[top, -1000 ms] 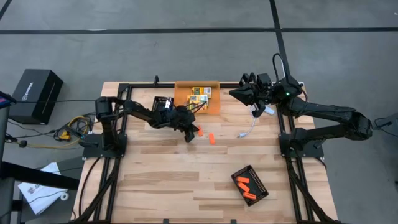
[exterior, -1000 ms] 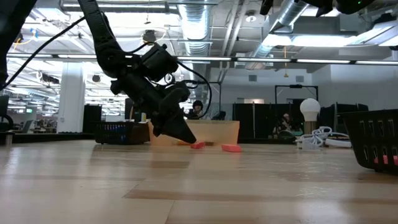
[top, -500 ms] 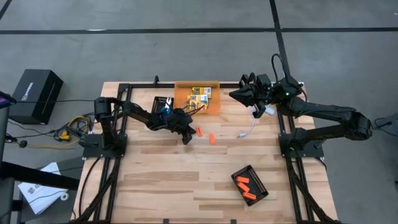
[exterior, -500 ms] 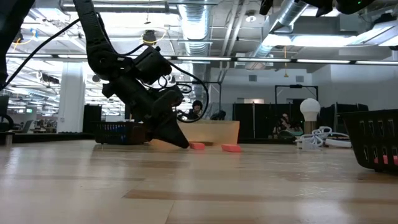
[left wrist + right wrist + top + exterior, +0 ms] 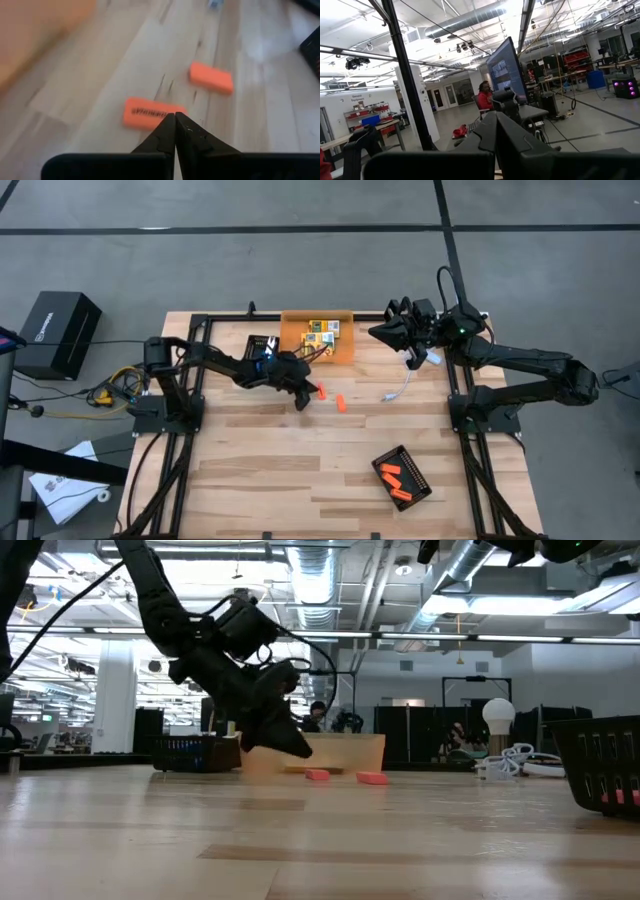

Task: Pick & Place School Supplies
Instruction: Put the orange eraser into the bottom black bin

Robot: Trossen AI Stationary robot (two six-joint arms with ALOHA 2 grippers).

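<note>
Orange sticks [image 5: 401, 483] lie nearest, in a black ridged tray [image 5: 403, 476] at the lower right of the high view. Two more orange sticks rest on the bare surface [image 5: 260, 470] near the centre: one [image 5: 321, 390] just beside the left claw [image 5: 305, 397], the other [image 5: 340, 403] a little to its right. In the left wrist view the claw's fingers [image 5: 165, 136] are pressed together, empty, their tips over the nearer stick [image 5: 150, 111]. Farther back, crayon boxes [image 5: 322, 332] sit in an orange bin [image 5: 318, 337] at the upper centre. At the upper right the right claw [image 5: 385, 332] hangs with its fingers pressed together, holding nothing, near a white cable [image 5: 400, 389].
</note>
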